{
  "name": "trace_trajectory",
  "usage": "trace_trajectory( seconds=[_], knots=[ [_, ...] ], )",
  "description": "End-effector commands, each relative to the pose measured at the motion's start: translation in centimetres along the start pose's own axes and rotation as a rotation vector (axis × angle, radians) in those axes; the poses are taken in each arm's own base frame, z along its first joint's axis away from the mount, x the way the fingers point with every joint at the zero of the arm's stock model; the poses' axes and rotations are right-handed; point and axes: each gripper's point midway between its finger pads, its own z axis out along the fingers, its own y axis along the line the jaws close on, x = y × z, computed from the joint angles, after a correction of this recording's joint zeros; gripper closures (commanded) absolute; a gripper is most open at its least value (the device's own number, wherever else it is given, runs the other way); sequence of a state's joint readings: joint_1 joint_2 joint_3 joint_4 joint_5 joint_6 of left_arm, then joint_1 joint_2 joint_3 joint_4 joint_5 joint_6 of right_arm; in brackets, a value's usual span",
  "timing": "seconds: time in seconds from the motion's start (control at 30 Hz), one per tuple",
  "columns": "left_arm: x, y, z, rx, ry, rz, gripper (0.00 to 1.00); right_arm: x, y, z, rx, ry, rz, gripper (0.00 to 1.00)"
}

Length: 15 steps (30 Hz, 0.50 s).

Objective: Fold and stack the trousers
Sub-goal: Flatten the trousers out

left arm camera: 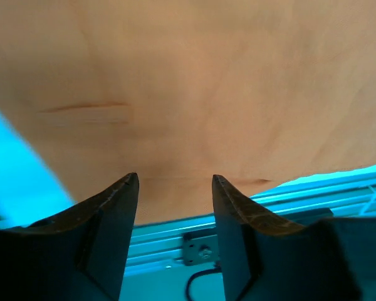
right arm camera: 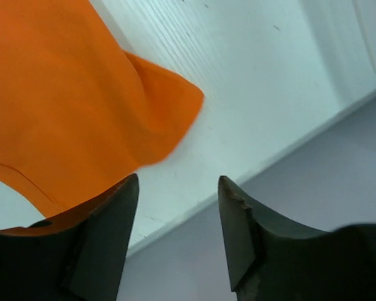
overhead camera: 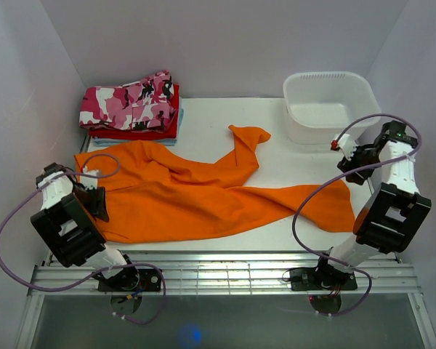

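The bright orange trousers (overhead camera: 203, 196) lie loosely crumpled across the white table (overhead camera: 203, 116), with one leg end curled up toward the back (overhead camera: 247, 142). My left gripper (overhead camera: 94, 198) hovers at their left end. In the left wrist view it (left arm camera: 175, 180) is open with nothing between its fingers, and the trousers' cloth (left arm camera: 194, 88) fills the picture above them. My right gripper (overhead camera: 346, 156) is above the trousers' right end, beside the tub. In the right wrist view it (right arm camera: 178, 180) is open and empty, with a trouser corner (right arm camera: 81, 106) lying on the table just beyond its left finger.
A pink camouflage garment (overhead camera: 131, 102) lies folded on a red garment (overhead camera: 149, 132) at the back left corner. A white tub (overhead camera: 327, 105) stands at the back right. A metal rail (overhead camera: 225, 276) runs along the near edge, and walls close in both sides.
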State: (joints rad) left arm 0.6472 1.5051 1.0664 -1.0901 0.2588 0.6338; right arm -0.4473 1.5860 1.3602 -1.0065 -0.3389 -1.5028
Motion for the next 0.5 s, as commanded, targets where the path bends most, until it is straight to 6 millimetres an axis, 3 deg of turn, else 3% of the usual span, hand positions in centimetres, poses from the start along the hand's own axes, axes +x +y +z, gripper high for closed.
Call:
trace_trajectory(
  seconds=[0.0,0.03,0.07,0.17,0.2,0.33,0.47],
  knots=[
    [3.7,-1.1,3.6,0.047,0.079,-0.031,0.42,-3.0,4.2,3.9,-0.122,-0.065,0.180,0.43],
    [3.9,-0.5,4.2,0.016,0.086,-0.031,0.44,-3.6,4.9,4.7,-0.133,-0.062,0.163,0.44],
    [4.5,-0.4,4.9,0.011,0.106,-0.039,0.48,-2.9,6.7,6.0,-0.165,-0.039,0.185,0.44],
    [6.0,0.7,6.4,-0.041,0.157,-0.044,0.57,-2.0,6.9,8.2,-0.114,0.003,0.142,0.43],
    [6.4,0.9,7.0,-0.043,0.183,-0.048,0.60,-0.8,8.0,9.0,-0.127,0.044,0.148,0.43],
    [6.0,3.7,7.7,-0.138,0.206,-0.025,0.69,2.6,7.4,12.0,-0.071,0.153,0.157,0.46],
    [5.1,7.6,6.6,-0.248,0.235,0.005,0.75,6.7,6.5,12.6,-0.013,0.271,0.160,0.47]
  ],
)
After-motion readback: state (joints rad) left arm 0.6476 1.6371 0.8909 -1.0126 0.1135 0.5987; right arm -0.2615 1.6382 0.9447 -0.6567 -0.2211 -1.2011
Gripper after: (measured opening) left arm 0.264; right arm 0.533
